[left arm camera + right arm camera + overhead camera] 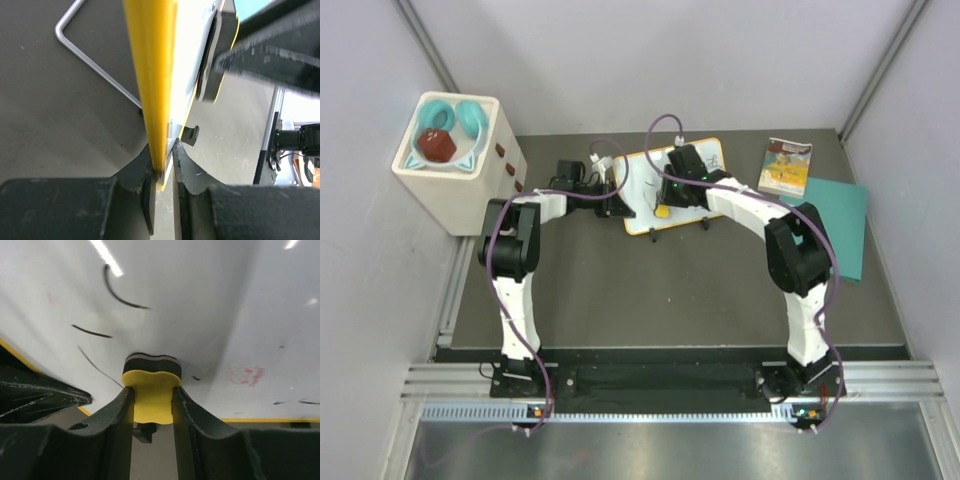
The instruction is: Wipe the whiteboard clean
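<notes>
Table: dark top. The whiteboard stands toward its far side, between the two arms.
Whiteboard: white face with a yellow rim. It looks propped at a slant, but how steeply I cannot tell.
Left gripper: jaws narrow, pinched on the board's yellow rim at its left edge, bracing it.
Right gripper: closed around the eraser, above the lower part of the board face.
Eraser: yellow body with a dark felt pad. The pad appears to be pressed on the white surface.
Marks: several black strokes up and left of the pad, small dashes at the far right, and a faint red smudge.
Step in hand: wiping, with the board held steady. It looks only partly done, since ink remains.
Next move: probably sweep the pad up-left across the three strokes with steady pressure while the left grip keeps the rim from sliding, then cross to the right-hand dashes.
Hidden: in the overhead view the right arm covers much of the board face, and the wrist views crop its far corners. Ink there cannot be judged.
</notes>
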Tool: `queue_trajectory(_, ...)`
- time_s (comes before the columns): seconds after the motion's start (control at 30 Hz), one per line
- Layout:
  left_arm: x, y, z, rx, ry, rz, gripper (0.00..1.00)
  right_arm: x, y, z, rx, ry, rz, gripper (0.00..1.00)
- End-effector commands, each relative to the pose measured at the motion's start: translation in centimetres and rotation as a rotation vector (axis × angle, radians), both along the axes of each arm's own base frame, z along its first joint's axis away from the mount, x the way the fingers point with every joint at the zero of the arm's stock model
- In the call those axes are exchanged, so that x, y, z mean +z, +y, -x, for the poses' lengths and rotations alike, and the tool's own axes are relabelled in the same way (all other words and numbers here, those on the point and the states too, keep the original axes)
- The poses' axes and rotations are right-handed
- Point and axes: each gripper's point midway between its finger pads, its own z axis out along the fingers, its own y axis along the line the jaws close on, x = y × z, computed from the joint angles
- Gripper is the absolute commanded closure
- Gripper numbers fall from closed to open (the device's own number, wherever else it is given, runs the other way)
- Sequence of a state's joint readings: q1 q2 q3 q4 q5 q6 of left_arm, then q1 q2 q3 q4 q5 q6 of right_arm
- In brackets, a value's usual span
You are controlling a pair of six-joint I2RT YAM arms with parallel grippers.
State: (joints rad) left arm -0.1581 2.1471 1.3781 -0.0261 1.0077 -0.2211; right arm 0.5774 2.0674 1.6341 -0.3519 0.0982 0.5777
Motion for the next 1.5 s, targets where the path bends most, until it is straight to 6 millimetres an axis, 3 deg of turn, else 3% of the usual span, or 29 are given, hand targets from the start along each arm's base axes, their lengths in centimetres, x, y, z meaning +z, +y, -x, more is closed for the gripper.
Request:
queue_trajectory(0.0,-6.9,3.0,-0.3,0.144,0.071,-0.260,1.00,-6.1,-10.5,-2.3,-0.199,0.114,0.111,1.00)
queue_trajectory(0.2,-6.9,3.0,-0.2,0.144,0.071,-0.260,1.00,-7.2,-16.1,-2.7,-0.302,0.138,0.144,1.00)
queue_trajectory(0.3,-6.9,3.0,-0.3,0.145,0.071,-0.261,1.00,-8.0,-17.5,-2.2,-0.331,0.162,0.136,1.00)
queue_trajectory(0.73,-6.9,3.0,-0.2,0.145,0.073,-0.262,1.00,-9.8,-16.5,-0.4,-0.328,0.210,0.083,1.00)
queue_trajectory(0.93,-6.9,3.0,-0.2,0.144,0.072,-0.263,1.00,-9.6,-12.3,-0.2,-0.256,0.184,0.113,1.00)
queue_trajectory(1.2,-6.9,3.0,-0.2,0.141,0.069,-0.263,1.00,-7.5,-4.1,-0.6,-0.140,0.133,0.073,1.00)
queue_trajectory(1.37,-6.9,2.9,-0.2,0.141,0.066,-0.266,1.00,-6.2,-1.8,-0.6,-0.097,0.106,0.049,1.00)
queue_trajectory(1.47,-7.0,2.9,-0.2,0.142,0.065,-0.272,1.00,-5.8,-1.6,-0.7,-0.095,0.086,0.042,1.00)
